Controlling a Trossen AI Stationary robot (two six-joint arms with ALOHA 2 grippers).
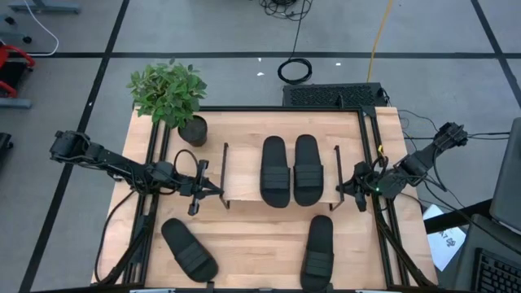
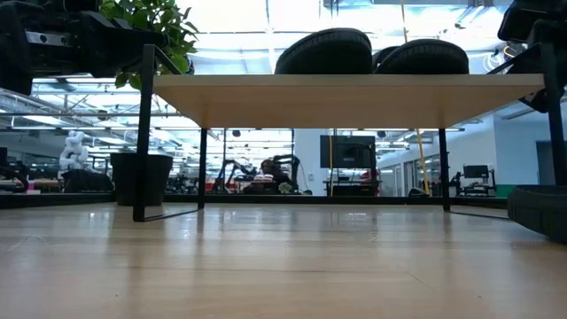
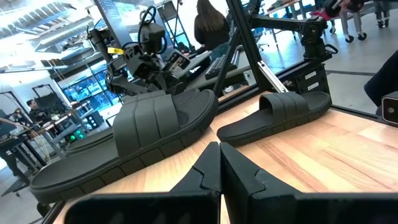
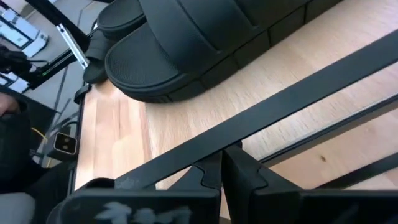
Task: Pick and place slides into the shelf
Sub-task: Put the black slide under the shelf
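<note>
The shelf stands mid-table on its thin black side frames. Two black slides lie side by side on its light-wood top. Two more slides rest sole-down on the table near its near edge, one to the left and one to the right. My left gripper is shut at the shelf's left side frame. My right gripper is shut at the right side frame. The left wrist view looks across the board at both shelved slides. My left gripper's shut fingertips point level from the table's left over the board's left edge; whether they touch the shelf I cannot tell. My right gripper's shut fingertips come slanting down from the right up against the black frame bar; whether they touch it I cannot tell.
A potted plant stands at the table's far left corner, close to the shelf's left frame. Black rails run along the table's left and right edges. A keyboard lies beyond the far edge. Bare wood shows between the two near slides.
</note>
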